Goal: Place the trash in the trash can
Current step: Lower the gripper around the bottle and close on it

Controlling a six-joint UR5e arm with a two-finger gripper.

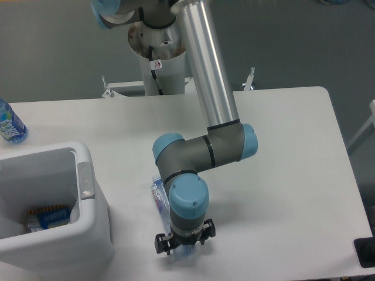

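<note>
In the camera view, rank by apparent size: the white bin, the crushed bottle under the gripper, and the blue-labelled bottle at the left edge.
1. White bin, by far the largest.
2 and 3. Unsure: the crushed bottle is mostly hidden by the arm, and the blue-labelled bottle is cut off by the frame edge.

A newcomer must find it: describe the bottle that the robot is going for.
Start at the big white trash can at the table's left. Just to its right, under the gripper, lies a clear crushed bottle; the other bottle, blue-labelled, stands upright at the far left edge.
</note>
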